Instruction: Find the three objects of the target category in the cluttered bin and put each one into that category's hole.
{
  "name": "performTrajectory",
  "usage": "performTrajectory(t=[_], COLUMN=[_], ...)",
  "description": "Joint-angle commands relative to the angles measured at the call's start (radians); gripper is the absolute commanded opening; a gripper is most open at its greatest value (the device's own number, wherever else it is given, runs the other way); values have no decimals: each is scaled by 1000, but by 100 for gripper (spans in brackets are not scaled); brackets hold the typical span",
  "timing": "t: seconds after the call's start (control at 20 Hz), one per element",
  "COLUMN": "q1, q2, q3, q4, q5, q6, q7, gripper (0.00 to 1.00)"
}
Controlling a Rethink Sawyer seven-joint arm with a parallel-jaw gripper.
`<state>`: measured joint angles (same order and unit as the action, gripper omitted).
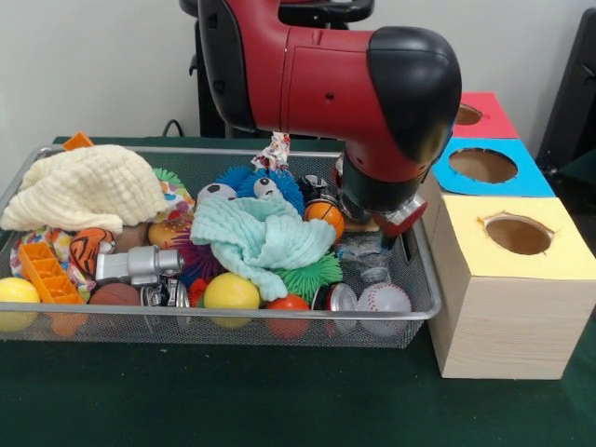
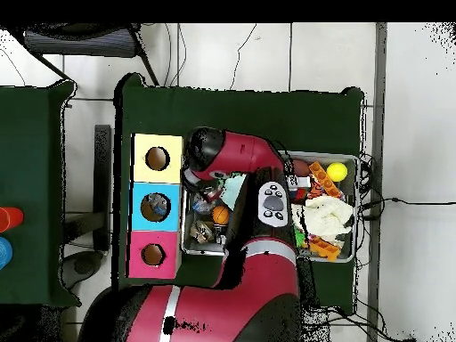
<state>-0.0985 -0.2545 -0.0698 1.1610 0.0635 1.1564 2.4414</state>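
Note:
A wire mesh bin (image 1: 424,312) holds a heap of toys and cloths. My gripper (image 1: 389,223) is down inside the bin's right end, mostly hidden under the black wrist (image 1: 410,84). It hangs just right of a small orange basketball (image 1: 324,215) and above a clear plastic item (image 1: 365,256). A baseball (image 1: 384,300), a yellow ball (image 1: 231,291) and a red ball (image 1: 287,304) lie along the front wall. In the overhead view the arm (image 2: 254,258) covers the bin's middle, and the basketball (image 2: 220,215) shows beside it.
Three wooden boxes with holes stand right of the bin: yellow top (image 1: 559,244), blue top (image 1: 531,177), red top (image 1: 494,116). A teal cloth (image 1: 261,237), a cream cloth (image 1: 84,186), a blue fuzzy toy (image 1: 270,186), a silver toy (image 1: 140,265) and an orange brick (image 1: 47,272) crowd the bin.

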Motion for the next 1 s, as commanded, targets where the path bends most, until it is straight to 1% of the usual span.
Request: performTrajectory(t=[0.05,0.15,0.4,0.5,0.65,0.7,0.75,0.85,0.9,1.0], q1=[15,17,12,17,27,31,35,41,42,47], q2=[32,44,40,40,46,52,54,62,69,74], q3=[34,32,38,29,17,12,6,-3,-6,-15], q4=[104,105,152,159,155,150,147,134,122,105], q5=[-28,-22,4,6,3,6,3,-2,-5,-13], q6=[-289,-319,-456,-466,-432,-388,-371,-302,-251,-195], q7=[105,112,136,143,141,140,138,125,113,100], gripper=[100,100,100,100,100,100,100,100,100,100])
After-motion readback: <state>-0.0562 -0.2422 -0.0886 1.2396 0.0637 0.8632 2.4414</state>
